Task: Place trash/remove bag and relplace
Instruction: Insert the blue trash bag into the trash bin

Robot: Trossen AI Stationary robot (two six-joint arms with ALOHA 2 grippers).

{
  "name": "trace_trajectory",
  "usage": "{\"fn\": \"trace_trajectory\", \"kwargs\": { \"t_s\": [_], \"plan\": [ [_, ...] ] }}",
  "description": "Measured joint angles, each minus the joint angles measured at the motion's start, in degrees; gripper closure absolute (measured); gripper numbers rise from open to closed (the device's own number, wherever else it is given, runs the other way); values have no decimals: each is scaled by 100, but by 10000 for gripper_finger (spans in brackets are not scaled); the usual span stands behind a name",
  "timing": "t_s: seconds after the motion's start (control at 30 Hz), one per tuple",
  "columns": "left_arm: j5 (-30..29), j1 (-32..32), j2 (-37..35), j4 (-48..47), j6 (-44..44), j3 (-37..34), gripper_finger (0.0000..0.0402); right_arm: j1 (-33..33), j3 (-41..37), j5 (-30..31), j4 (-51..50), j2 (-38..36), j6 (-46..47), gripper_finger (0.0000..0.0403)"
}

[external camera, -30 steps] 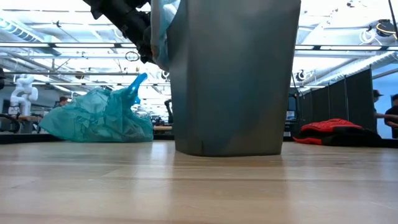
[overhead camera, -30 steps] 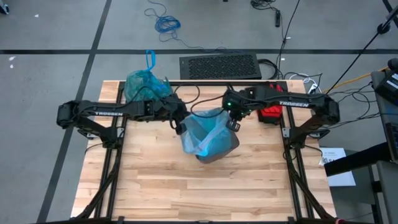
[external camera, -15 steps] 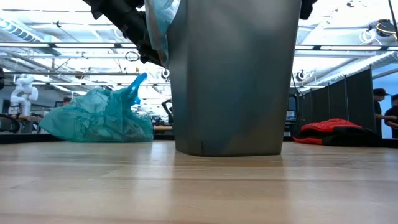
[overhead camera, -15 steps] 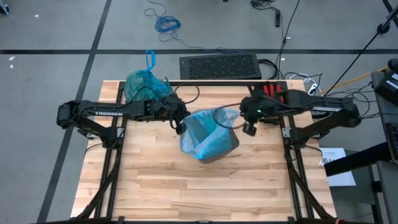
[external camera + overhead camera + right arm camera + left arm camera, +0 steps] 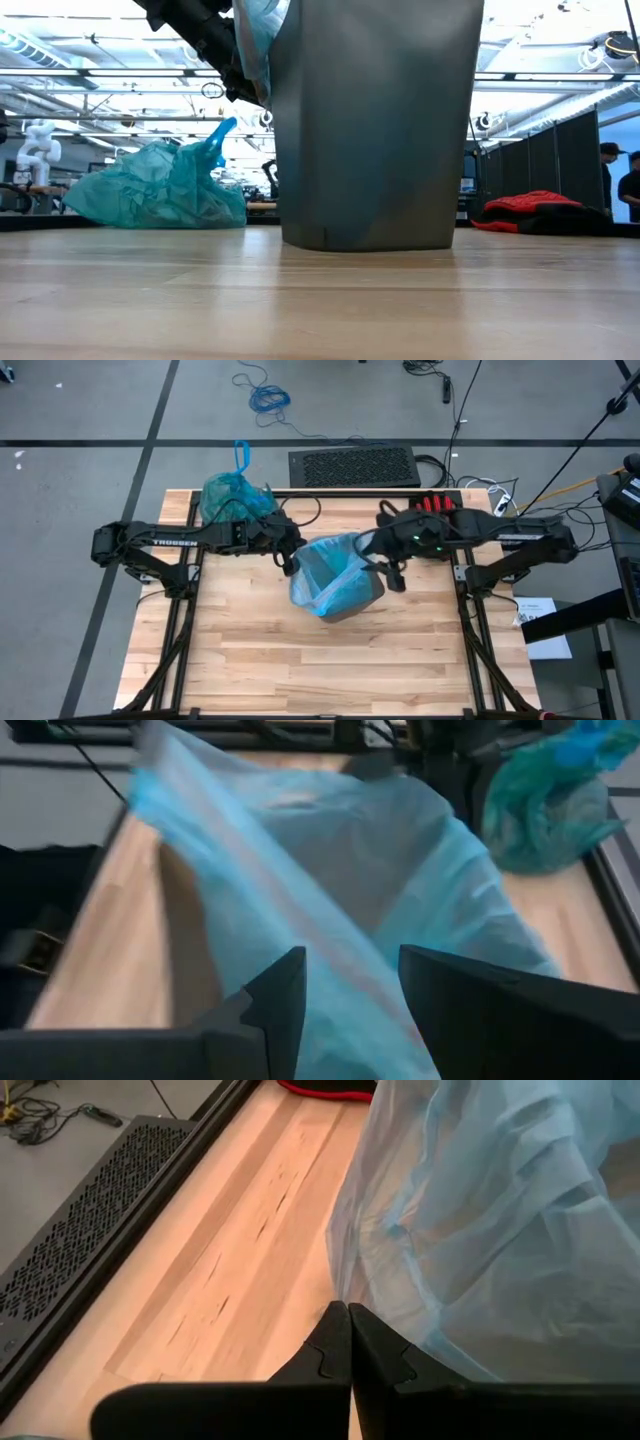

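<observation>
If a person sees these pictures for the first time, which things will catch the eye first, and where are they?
First, the grey bin at the middle of the table, with a pale blue liner draped over its rim. The left gripper holds the liner's edge at one side with shut jaws, and the right gripper stands at the other side with jaws apart. Behind, at the table's far left corner, lies a tied teal-green bag.

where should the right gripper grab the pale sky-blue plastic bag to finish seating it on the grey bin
Grip the loose rim of the pale sky-blue plastic bag on the right side of the grey bin, coming from the right and above. There the thin film stands up slack above the bin's edge. The right gripper hangs open beside it, while the left gripper, shut on the bag's opposite edge, keeps it taut.
</observation>
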Motion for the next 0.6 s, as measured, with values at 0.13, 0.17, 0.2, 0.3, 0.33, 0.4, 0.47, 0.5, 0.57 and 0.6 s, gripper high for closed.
{"fn": "trace_trajectory", "kwargs": {
  "t_s": [0.13,0.17,0.2,0.3,0.33,0.4,0.47,0.5,0.57,0.6],
  "plan": [
    [6,-2,0,0,104,0,402,-322,0,-97,33,259,-179,247],
    [7,0,0,0,107,0,402,-397,0,-218,63,316,-190,247],
    [8,2,0,0,109,0,402,-476,0,-441,89,372,-197,247],
    [13,21,0,0,114,0,402,-706,0,-1384,212,494,-136,247],
    [14,35,0,0,112,0,402,-768,0,-1705,211,534,-84,248],
    [17,65,0,0,112,0,402,-870,0,-2349,87,623,44,248],
    [31,98,0,0,113,0,402,-908,-2,-2686,-79,680,179,254],
    [33,113,0,-1,112,0,402,-888,-2,-2720,-153,692,197,261],
    [35,146,0,-3,113,0,402,-787,-2,-2695,-234,691,202,285],
    [35,151,0,-4,111,0,402,-705,-2,-2626,-232,687,204,302]
  ]
}}
